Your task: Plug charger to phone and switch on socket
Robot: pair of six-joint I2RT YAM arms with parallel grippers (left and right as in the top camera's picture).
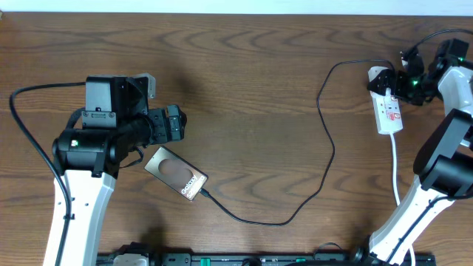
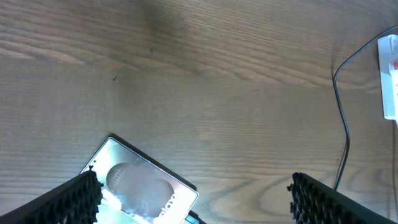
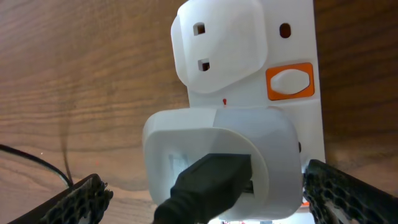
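A: Overhead first. Where to find the phone [image 1: 175, 172]?
B: Flat on the brown table [image 1: 244, 89], left of middle, set askew, just beside the left gripper [image 1: 177, 123]. Spread wide there, gripping nothing.
A: And the charger [image 1: 333, 151]?
B: Meets the phone's lettered end, loops across bare wood, then climbs to the socket [image 1: 389, 111] at the far right. Partly hidden up there by the right gripper [image 1: 395, 77], hovering over the socket's upper end. Also a white cord [image 1: 395, 168], trailing from the socket toward the near edge.
A: Left wrist view?
B: Shows the left fingers [image 2: 68, 202] at the bottom corners, far apart, with the phone low between them, cut off by the frame. Puts the cable and socket at the right edge, close together.
A: Right wrist?
B: Looks in very close. Right fingers [image 3: 348, 193] wide apart, flanking a white adapter block [image 3: 217, 140] seated in the socket; touching or not, cannot tell. Black plug [image 3: 208, 180] pushed into that block. Orange switch [image 3: 289, 82] just beyond, in plain sight, beside an empty outlet.
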